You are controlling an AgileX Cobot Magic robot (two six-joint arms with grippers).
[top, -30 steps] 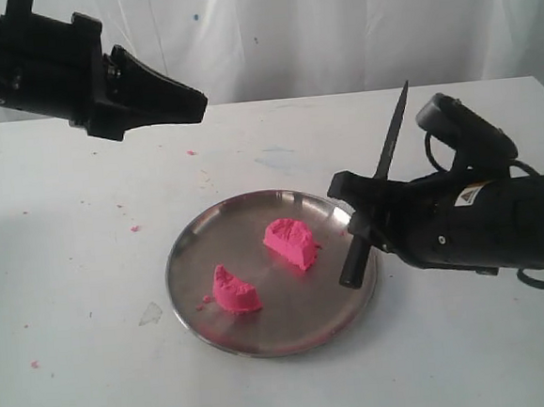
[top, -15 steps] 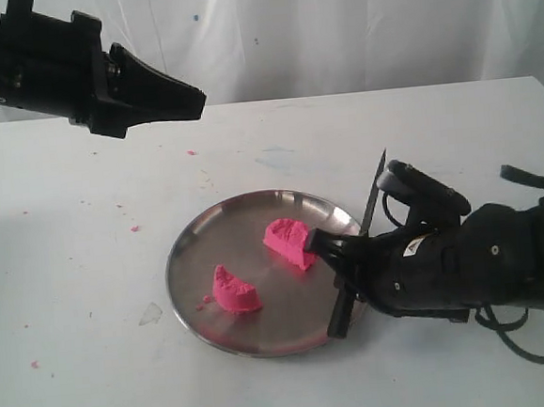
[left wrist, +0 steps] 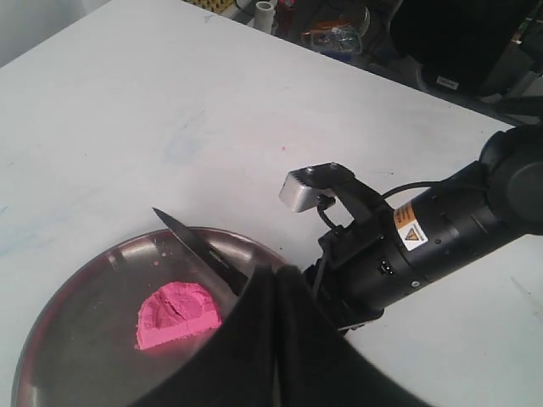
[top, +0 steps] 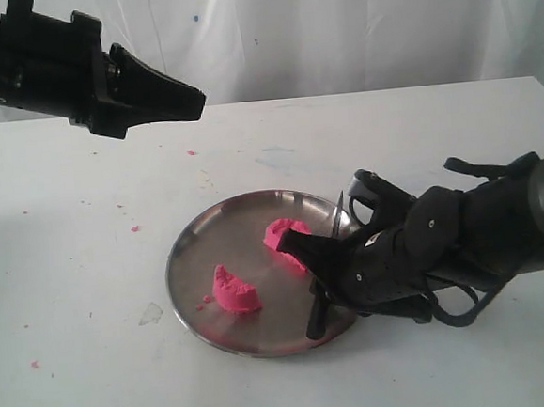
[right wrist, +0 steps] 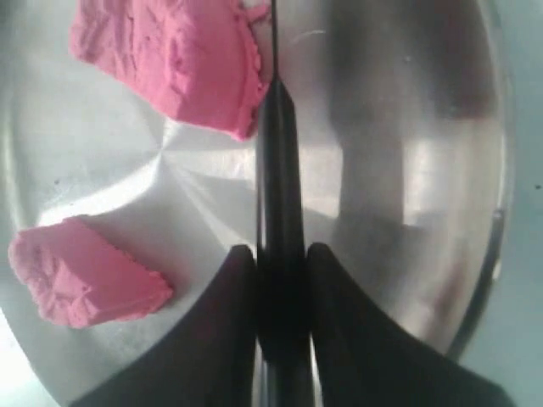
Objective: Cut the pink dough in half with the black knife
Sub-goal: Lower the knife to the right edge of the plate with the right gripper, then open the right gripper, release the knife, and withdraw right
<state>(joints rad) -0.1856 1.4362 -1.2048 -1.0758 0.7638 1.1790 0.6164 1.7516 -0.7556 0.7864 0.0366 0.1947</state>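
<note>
The pink dough lies as two half-lumps on the steel plate [top: 178, 267]: one [top: 235, 291] near the plate's front left, the other [top: 282, 236] near the middle, partly behind my right gripper [top: 317, 273]. That gripper is shut on the black knife [top: 317, 321], low over the plate's right side. In the right wrist view the knife [right wrist: 276, 161] runs straight out from the gripper [right wrist: 274, 254], its blade edge beside the farther half [right wrist: 178, 59]; the nearer half [right wrist: 81, 275] lies apart. My left gripper [top: 189, 102] hangs high at the upper left, shut and empty; its wrist view shows one half [left wrist: 176, 315] and the blade [left wrist: 199, 250].
Tiny pink crumbs [top: 134, 228] dot the white table left of the plate, and a few lie on the plate by the front half. A white curtain backs the table. Clutter [left wrist: 331, 34] sits past the table's far edge in the left wrist view.
My right gripper has dropped and moved left over the plate, bringing the slanted knife down low over the plate. The dough halves and left arm have not moved.
</note>
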